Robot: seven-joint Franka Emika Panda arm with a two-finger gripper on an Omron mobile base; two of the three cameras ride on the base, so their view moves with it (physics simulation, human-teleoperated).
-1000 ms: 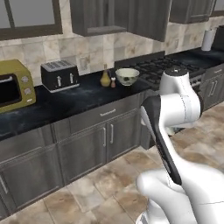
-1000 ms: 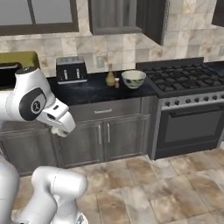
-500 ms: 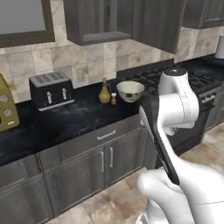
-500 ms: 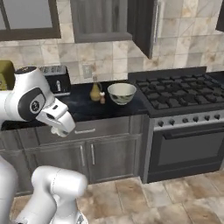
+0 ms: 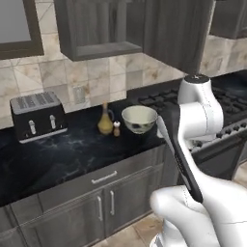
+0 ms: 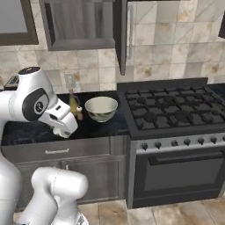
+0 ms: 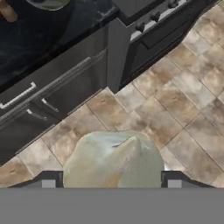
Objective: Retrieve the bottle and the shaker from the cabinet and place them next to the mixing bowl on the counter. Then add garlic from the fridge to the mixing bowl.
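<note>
The claw is pinching a pale, bulbous head of garlic. Its two dark finger tips sit wide apart on either side of the bulb. The hand view looks down past the garlic onto the tan floor tiles and the grey drawer fronts under the surface.

On the black veined surface, the mixing bowl stands just left of the stove. The amber bottle stands upright near the bowl's left side. The small brown shaker stands between the two, just beside the bottle and a little in front of it. A black toaster sits well to the left of them.

The dark wall cabinet hangs above the bottle and the bowl with its door swung open. The white arm is folded in front of the surface, left of the bowl.
</note>
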